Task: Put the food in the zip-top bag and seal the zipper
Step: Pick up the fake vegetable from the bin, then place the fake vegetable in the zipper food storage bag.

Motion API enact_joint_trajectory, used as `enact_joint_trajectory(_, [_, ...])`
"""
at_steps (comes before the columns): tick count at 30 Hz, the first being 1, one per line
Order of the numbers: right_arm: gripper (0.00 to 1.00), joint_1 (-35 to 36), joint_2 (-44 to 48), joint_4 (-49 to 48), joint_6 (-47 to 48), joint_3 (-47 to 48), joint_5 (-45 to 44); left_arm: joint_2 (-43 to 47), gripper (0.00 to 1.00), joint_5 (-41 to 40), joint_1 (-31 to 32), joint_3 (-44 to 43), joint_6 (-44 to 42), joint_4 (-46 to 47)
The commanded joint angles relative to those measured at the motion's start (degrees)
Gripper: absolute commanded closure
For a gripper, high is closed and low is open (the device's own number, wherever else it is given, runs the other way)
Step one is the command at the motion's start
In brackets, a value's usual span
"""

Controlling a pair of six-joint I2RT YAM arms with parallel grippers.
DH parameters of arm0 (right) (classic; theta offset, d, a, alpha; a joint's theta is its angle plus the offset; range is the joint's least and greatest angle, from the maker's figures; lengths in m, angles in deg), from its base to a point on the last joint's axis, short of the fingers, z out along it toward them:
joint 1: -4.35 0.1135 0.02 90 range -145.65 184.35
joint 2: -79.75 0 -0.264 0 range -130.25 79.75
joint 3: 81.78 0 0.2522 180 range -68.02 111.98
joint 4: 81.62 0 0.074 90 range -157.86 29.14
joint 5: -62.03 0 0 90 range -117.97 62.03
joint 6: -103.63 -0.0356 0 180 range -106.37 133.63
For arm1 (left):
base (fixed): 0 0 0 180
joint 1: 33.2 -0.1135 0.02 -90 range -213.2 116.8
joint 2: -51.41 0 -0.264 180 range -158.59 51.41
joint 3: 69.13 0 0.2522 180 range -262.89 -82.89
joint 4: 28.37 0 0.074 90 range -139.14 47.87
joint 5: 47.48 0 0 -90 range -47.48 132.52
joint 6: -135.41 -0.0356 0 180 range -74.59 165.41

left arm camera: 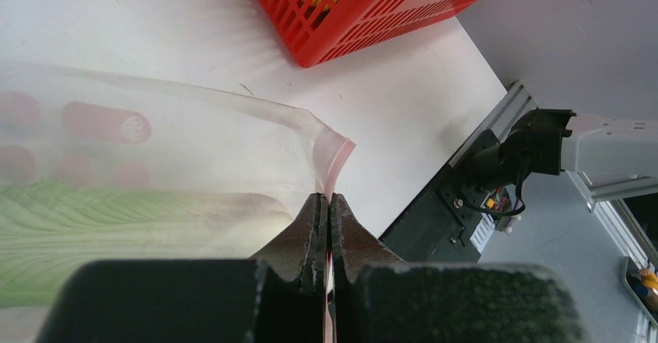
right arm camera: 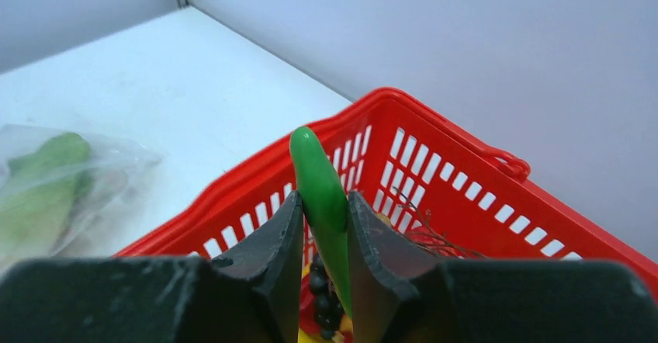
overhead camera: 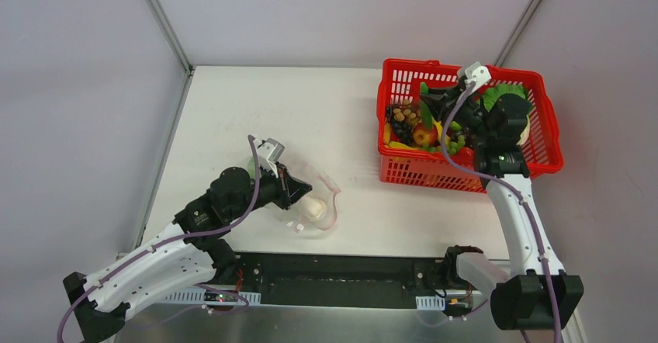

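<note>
The worktop (overhead camera: 310, 118) is a plain white board, boxed in by pale grey walls on the far side and both flanks, with a black rail (overhead camera: 334, 281) along the near edge where the two arms are bolted.

Far right on the board sits a red mesh basket (overhead camera: 423, 174), heaped with toy food: dark grapes (overhead camera: 401, 129), a red and yellow apple (overhead camera: 424, 135), green grapes (overhead camera: 458, 137), a yellow banana (overhead camera: 403, 146) and a leafy green piece (overhead camera: 504, 93). The right tool (right arm camera: 324, 207) is raised above them, over the left part of the basket. Its fingers are parted only as far as a long green vegetable (right arm camera: 314, 164) forces them, and they grip that vegetable from both sides, its rounded tip poking up past the fingertips.

Well apart from the basket, near the front left of the board, lies the zip-top bag (overhead camera: 330, 195), clear and crumpled. A white oval piece (overhead camera: 313, 208) is inside it, and the left wrist view shows a ribbed green vegetable (left arm camera: 93, 219) through the plastic, under a few pink-red dots (left arm camera: 105, 122). The left tool (left arm camera: 327, 203) is squeezed fully together on the bag's edge, right where the pinkish zipper (left arm camera: 335, 157) strip curls up and runs down between the fingers. Whether the mouth is open or pressed together along the remainder of its length I cannot tell.
</note>
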Motion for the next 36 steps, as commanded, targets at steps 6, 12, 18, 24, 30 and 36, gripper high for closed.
enact_joint_trajectory(6, [0.96,2.5,10.3,-26.9,-15.4,-5.4,5.1,0.5,1.0,-1.0,0.3,-2.0,1.5,3.5])
enact_joint_trajectory(12, [0.97,5.0,14.7,-31.6,-20.5,-4.4,5.4,0.8,1.0,-2.5,0.3,-1.6,2.3,3.3])
enact_joint_trajectory(18, [0.97,6.0,16.9,-50.5,-38.9,-6.8,10.2,0.8,1.0,-3.9,0.2,-2.0,3.3,2.6])
enact_joint_trajectory(24, [0.97,6.7,16.2,-68.2,-56.4,-10.1,12.0,1.4,1.0,-8.1,0.3,-3.7,6.1,1.8])
enact_joint_trajectory(30, [0.97,7.8,13.9,-79.3,-68.6,-14.4,12.6,2.9,1.0,-11.9,0.2,-4.9,9.9,2.7])
enact_joint_trajectory(36, [0.96,14.7,8.8,-81.4,-70.0,-15.7,17.8,3.0,1.0,-13.8,0.3,-8.0,11.3,0.3])
